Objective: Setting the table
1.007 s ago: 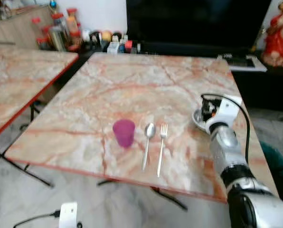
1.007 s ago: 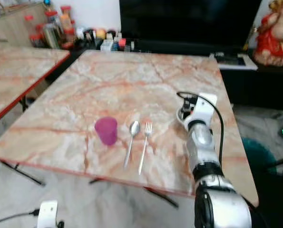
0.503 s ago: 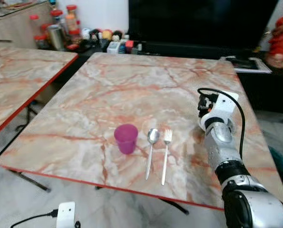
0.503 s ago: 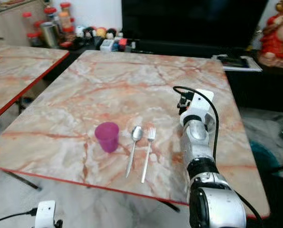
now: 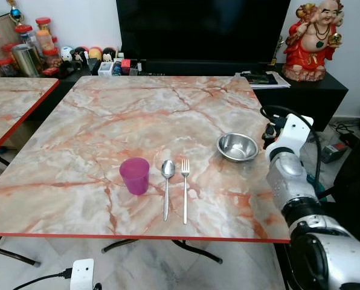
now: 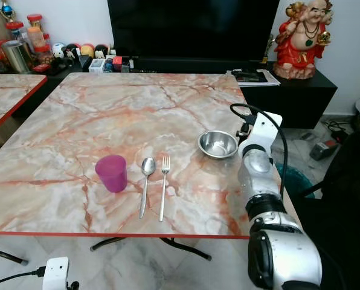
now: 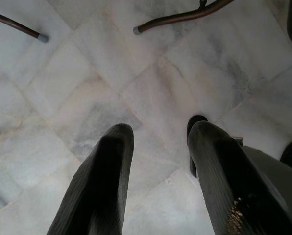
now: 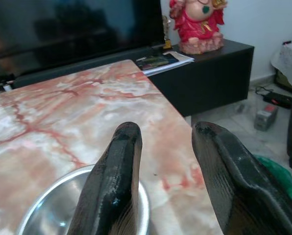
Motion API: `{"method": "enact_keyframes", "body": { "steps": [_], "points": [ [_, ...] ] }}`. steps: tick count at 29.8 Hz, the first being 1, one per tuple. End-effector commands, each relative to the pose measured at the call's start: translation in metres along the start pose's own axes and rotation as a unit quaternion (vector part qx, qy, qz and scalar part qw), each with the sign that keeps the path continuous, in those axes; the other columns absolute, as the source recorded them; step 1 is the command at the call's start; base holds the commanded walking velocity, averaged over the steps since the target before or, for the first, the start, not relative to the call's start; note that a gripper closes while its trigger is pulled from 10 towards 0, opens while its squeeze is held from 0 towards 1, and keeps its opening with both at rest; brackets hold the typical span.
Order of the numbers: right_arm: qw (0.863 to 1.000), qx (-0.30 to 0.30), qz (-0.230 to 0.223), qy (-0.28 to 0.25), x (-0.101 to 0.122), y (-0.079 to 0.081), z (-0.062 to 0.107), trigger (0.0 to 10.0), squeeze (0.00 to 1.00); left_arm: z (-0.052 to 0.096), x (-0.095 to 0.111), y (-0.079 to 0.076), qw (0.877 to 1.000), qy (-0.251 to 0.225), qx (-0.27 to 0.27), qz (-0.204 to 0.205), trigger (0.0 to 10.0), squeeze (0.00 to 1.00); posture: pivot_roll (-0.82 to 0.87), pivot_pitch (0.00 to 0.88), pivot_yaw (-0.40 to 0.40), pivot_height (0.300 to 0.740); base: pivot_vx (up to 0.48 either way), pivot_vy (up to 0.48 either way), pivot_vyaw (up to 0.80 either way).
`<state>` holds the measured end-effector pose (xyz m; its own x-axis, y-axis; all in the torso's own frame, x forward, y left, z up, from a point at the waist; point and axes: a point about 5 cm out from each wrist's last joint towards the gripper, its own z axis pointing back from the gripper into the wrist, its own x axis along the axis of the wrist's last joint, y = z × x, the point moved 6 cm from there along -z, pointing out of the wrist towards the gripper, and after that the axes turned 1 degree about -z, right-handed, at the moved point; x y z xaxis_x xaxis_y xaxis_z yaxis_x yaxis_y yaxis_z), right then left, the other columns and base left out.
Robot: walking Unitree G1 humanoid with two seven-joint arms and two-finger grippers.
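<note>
Table: we see a marble-patterned top with a red edge [image 5: 77,225] across the middle of the head views, a second like it at the left edge [image 5: 5,115].
Purple cup: upright [image 5: 135,175], left of centre in the left eye view, near the table's front edge.
Spoon: it lies [image 5: 167,187] just beside the cup on its right, bowl end pointing away from us.
Fork: it lies [image 5: 184,188] just right of the spoon and parallel to it, tines away from us (the two do not touch).
Steel bowl: upright on the table [image 5: 237,146], right of centre, well apart from the cutlery and close to the table's right edge.
Right gripper: our wrist view puts it [image 8: 163,147] raised above the table just right of the bowl [image 8: 62,205] and pointing nearly level, the two black fingers [image 8: 117,176] spread apart with nothing between them; in the left eye view the silver right arm [image 5: 289,181] rises from the lower right corner, its white wrist just right of the bowl.
Left gripper: it hangs [image 7: 158,147] over the pale tiled floor [image 7: 62,98], fingers apart and holding nothing (a table leg's foot [image 7: 178,17] crosses the top of that frame).
Background: black screen [image 5: 201,30] at top centre, red figurine [image 5: 316,39] at upper right, jars [image 5: 23,48] at upper left.
</note>
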<state>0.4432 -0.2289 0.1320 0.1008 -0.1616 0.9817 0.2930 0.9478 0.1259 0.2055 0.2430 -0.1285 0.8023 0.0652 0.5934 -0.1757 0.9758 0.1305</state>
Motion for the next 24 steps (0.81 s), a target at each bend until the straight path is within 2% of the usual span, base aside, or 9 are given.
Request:
{"method": "enact_keyframes", "body": {
  "steps": [1, 3, 4, 9, 13, 20, 24],
  "points": [
    [1.0, -0.004, -0.013, 0.015, 0.002, -0.004, -0.003, 10.0, 0.0, 0.001, -0.006, 0.005, 1.0, 0.01, 0.002, 0.009, 10.0, 0.0, 0.06, 0.0, 0.0, 0.74, 0.0, 0.0, 0.0],
    [1.0, -0.001, -0.017, 0.017, 0.004, -0.004, -0.004, 10.0, 0.0, 0.001, -0.007, 0.005, 1.0, 0.013, 0.002, 0.008, 10.0, 0.0, 0.06, 0.0, 0.001, 0.74, 0.0, 0.0, 0.0],
    [1.0, 0.0, -0.015, 0.02, 0.004, -0.004, -0.004, 10.0, 1.0, 0.001, -0.008, 0.005, 1.0, 0.014, 0.002, 0.008, 10.0, 0.0, 0.06, 0.0, 0.001, 0.74, 0.0, 0.0, 0.0],
    [0.997, 0.001, -0.053, 0.055, 0.0, -0.002, -0.006, 10.0, 1.0, 0.002, -0.013, 0.002, 1.0, 0.021, -0.001, 0.008, 10.0, 0.0, 0.06, 0.0, 0.001, 0.74, 0.0, 0.0, 0.0],
    [0.992, 0.023, -0.093, 0.08, -0.006, 0.008, -0.006, 10.0, 1.0, 0.003, -0.019, 0.004, 1.0, 0.028, 0.0, 0.006, 10.0, 0.0, 0.06, 0.0, 0.0, 0.74, 0.0, 0.0, 0.0],
    [0.99, 0.028, -0.104, 0.091, -0.007, 0.01, -0.006, 10.0, 1.0, 0.003, -0.021, 0.006, 1.0, 0.031, 0.001, 0.007, 10.0, 0.0, 0.06, 0.0, 0.0, 0.74, 0.0, 0.0, 0.0],
    [0.985, 0.045, -0.117, 0.121, -0.019, 0.016, -0.003, 10.0, 1.0, 0.004, -0.025, 0.007, 0.999, 0.036, 0.0, 0.006, 10.0, 0.0, 0.06, 0.0, -0.003, 0.74, 0.0, 0.0, 0.0]
  ]
}}
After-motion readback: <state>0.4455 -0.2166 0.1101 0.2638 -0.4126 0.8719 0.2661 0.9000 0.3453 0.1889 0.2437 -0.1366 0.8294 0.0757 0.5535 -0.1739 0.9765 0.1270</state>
